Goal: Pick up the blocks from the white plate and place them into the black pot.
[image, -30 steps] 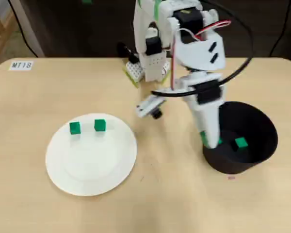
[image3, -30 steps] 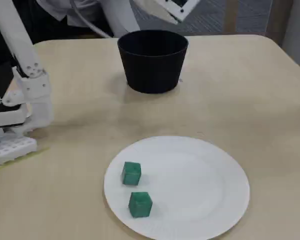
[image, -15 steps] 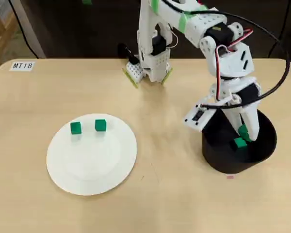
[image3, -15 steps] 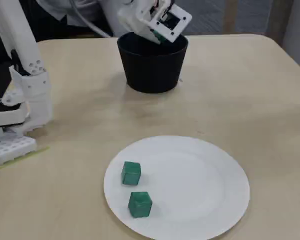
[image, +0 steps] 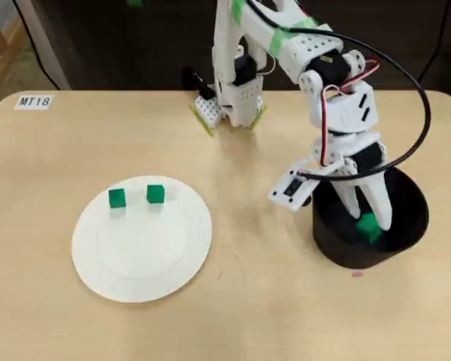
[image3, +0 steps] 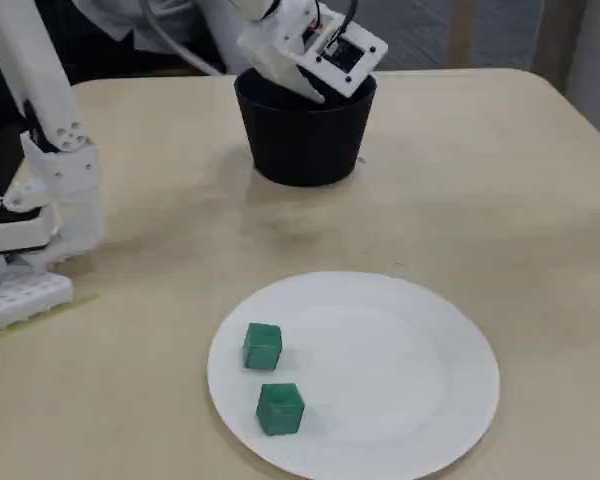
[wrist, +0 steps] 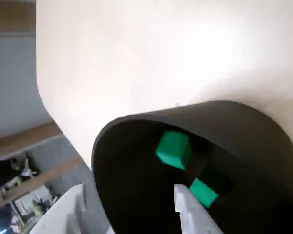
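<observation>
Two green blocks [image: 116, 198] [image: 155, 194] lie near the far rim of the white plate [image: 143, 263]; the fixed view shows them [image3: 263, 346] [image3: 279, 408] at the left of the plate [image3: 400, 370]. My gripper [image: 368, 220] reaches down into the black pot [image: 338, 252] and is open. In the wrist view its white fingers [wrist: 185, 209] are spread with nothing between them, and two more blocks [wrist: 173, 148] [wrist: 203, 191] lie inside the pot [wrist: 234, 122]. From the fixed view the pot [image3: 305, 145] hides the fingertips.
The arm's base [image: 237, 98] stands at the table's far edge. A label reading MT18 [image: 34, 101] sits at the far left corner. In the fixed view a white arm base [image3: 40, 200] and a perforated white piece [image3: 20, 295] stand at the left.
The gripper swung over the pot, sank into it and opened, letting go of the green block it carried. The two blocks on the plate have not moved.
</observation>
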Action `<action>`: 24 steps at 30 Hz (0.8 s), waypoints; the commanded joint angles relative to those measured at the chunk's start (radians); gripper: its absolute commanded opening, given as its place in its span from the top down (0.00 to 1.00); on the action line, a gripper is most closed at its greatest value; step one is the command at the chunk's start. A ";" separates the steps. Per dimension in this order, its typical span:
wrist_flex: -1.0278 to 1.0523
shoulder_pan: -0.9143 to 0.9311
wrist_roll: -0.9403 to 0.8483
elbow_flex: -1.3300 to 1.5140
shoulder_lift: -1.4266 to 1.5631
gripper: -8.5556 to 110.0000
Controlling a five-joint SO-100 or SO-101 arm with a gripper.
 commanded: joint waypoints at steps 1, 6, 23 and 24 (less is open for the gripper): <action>0.014 0.017 -0.009 -0.005 0.066 0.74; 0.135 0.144 -0.021 -0.020 0.153 0.95; 0.314 0.997 -0.285 0.255 0.350 0.95; 0.275 1.000 -0.276 0.301 0.371 0.95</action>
